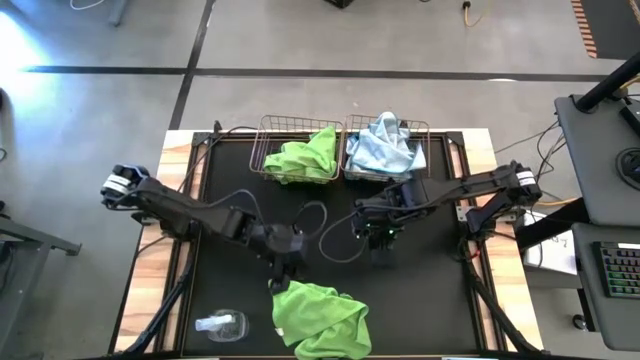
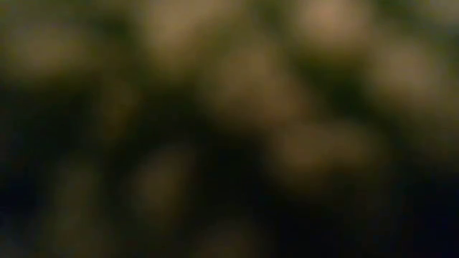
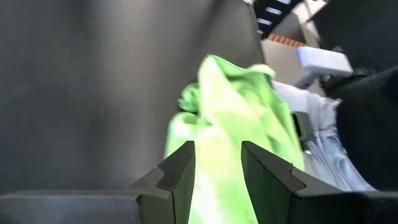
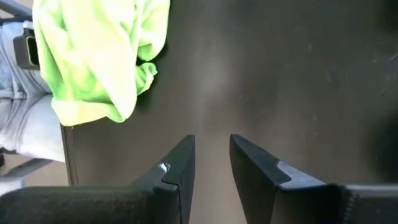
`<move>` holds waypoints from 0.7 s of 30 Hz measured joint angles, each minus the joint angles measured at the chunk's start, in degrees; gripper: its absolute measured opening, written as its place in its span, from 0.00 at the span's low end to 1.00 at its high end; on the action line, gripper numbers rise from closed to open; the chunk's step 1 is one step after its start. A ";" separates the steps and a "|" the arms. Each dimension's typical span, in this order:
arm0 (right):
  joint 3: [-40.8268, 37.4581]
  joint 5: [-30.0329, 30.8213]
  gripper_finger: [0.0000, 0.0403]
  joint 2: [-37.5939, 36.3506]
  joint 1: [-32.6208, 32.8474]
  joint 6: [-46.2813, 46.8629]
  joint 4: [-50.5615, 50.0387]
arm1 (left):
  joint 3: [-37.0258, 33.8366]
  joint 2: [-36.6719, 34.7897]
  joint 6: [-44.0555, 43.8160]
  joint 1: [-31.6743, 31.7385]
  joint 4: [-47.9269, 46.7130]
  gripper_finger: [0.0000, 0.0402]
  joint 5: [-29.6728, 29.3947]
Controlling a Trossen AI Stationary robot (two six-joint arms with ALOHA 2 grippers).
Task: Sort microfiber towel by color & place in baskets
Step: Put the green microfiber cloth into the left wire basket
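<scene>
One lime green microfiber towel lies crumpled on the black mat near the table's near edge. My left gripper stands just beyond the towel's far edge, slanting down at it. Its fingers are open, and the towel shows in the gap ahead of them. My right gripper hangs open over bare mat in the middle of the table, with nothing between its fingers. Two wire baskets stand at the far edge. The left basket holds a green towel. The right basket holds a pale blue towel.
A clear plastic bottle lies on the mat at the near left, beside the green towel. A person in jeans sits at the table's near edge. Bare mat stretches between the baskets and the near towel. The low view shows only blur.
</scene>
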 joint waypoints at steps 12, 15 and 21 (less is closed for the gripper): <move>0.00 1.27 0.24 0.00 7.09 2.39 0.36 | 0.05 7.32 -4.84 -12.46 2.16 0.29 -5.94; 0.00 1.27 0.24 0.00 8.54 2.26 0.78 | 0.05 9.44 -3.88 -13.40 0.24 0.29 -6.94; 0.00 1.29 0.24 0.00 9.98 0.15 2.58 | 0.05 13.44 1.24 -12.76 -3.96 0.29 -10.16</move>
